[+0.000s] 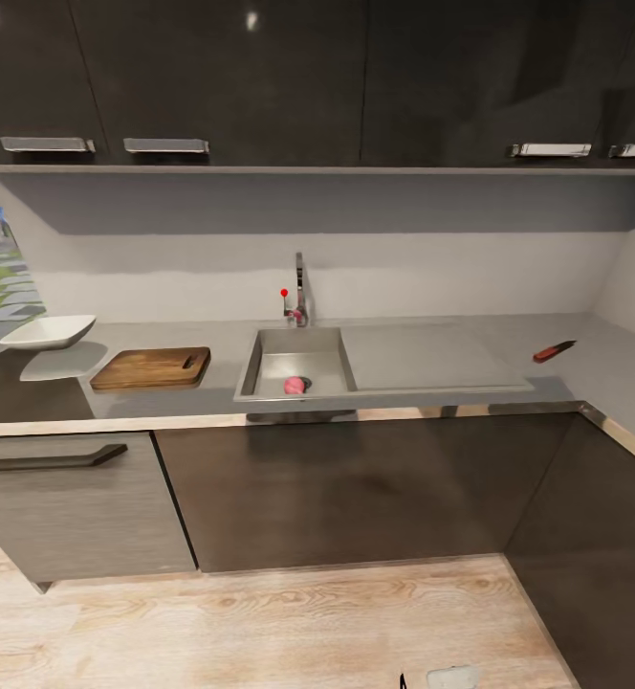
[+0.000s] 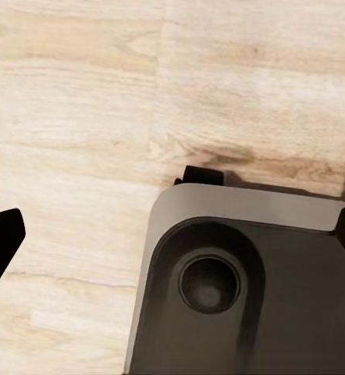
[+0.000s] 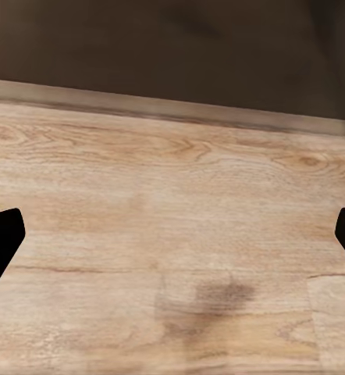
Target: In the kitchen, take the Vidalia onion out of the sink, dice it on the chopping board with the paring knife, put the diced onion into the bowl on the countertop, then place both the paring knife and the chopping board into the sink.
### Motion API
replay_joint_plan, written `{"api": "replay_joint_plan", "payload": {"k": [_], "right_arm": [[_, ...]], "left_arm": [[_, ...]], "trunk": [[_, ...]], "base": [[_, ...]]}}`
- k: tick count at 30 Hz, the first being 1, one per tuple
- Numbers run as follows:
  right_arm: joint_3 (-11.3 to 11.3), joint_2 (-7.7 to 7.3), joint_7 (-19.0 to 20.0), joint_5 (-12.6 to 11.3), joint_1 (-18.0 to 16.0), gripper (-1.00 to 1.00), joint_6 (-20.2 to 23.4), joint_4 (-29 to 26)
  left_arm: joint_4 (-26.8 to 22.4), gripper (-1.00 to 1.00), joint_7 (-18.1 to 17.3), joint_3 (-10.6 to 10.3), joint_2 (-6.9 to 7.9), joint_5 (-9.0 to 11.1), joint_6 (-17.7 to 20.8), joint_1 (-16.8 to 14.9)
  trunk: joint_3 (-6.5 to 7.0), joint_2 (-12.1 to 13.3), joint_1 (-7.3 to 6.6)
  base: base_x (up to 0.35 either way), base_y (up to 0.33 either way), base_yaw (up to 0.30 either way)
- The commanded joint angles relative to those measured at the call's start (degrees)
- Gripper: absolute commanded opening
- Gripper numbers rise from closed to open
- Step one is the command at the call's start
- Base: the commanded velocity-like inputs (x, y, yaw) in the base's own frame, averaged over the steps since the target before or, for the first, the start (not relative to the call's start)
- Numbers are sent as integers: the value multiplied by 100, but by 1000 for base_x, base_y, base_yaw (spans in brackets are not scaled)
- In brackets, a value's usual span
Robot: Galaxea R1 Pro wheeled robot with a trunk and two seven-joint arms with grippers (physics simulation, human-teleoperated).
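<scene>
I face a grey steel worktop (image 1: 423, 359) over dark cabinets (image 1: 356, 488), wood floor (image 1: 260, 622) below. The onion (image 1: 295, 386) lies in the sink (image 1: 298, 364) near the drain. The board (image 1: 152, 368) sits left of the sink, the white bowl (image 1: 48, 331) further left. The knife (image 1: 554, 351) lies far right, well apart. Both arms hang low, wrist cameras facing the floor; the right gripper (image 3: 172, 234) is spread wide, and I cannot tell the left gripper's (image 2: 2, 242) state
</scene>
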Motion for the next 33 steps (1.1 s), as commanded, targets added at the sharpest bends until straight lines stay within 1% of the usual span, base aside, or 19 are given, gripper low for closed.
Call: {"api": "replay_joint_plan", "payload": {"k": [1,8,9,10,11,13,14,16,20,21,27,31,33], "right_arm": [[-46,1,-26,61,-4,100,-13,5],[-46,7,-22,61,-4,100,-13,5],[-46,5,-22,61,-4,100,-13,5],[-46,6,-22,61,-4,100,-13,5],[-46,7,-22,61,-4,100,-13,5],[-41,7,-22,61,-4,100,-13,5],[-40,8,-22,61,-4,100,-13,5],[-40,8,-22,61,-4,100,-13,5],[-38,8,-22,61,-4,100,-13,5],[-38,8,-22,61,-4,100,-11,7],[-37,8,-22,61,-5,100,-13,7],[-37,8,-22,61,-4,100,-10,8],[-37,8,-22,61,-4,100,-9,7]], "left_arm": [[-29,100,-7,3,2,51,12,-3],[-255,100,1,3,15,50,237,-3],[-5717,100,-2,3,11,49,4942,-3],[-5810,100,-2,3,8,48,4991,-3],[-6008,100,-2,3,10,48,5064,-3],[-6597,100,1,3,2,50,5168,-3],[-6770,100,1,3,-5,50,5191,-3],[-7011,100,2,3,-16,51,5253,-3],[-7570,100,2,3,-53,51,5633,-9],[-7669,100,2,3,-58,51,5674,-12],[-7841,100,2,3,-90,50,5741,-53],[-7869,100,2,3,-126,49,5756,-203],[-7874,100,4,3,-181,50,5763,-339]], "trunk": [[-5,-3,0],[-5,-3,0],[-5,-3,0],[-5,-3,0],[-5,-3,0],[-5,-3,0],[-5,-3,0],[-5,-3,0],[-5,-3,0],[-5,-3,0],[-5,-3,0],[-5,-3,0],[-5,-3,0]], "base": [[0,0,0],[0,0,0],[0,0,0],[0,0,0],[0,0,0],[0,0,0],[0,0,0],[0,0,0],[0,0,0],[0,0,0],[0,0,0],[0,0,0],[0,0,0]]}}
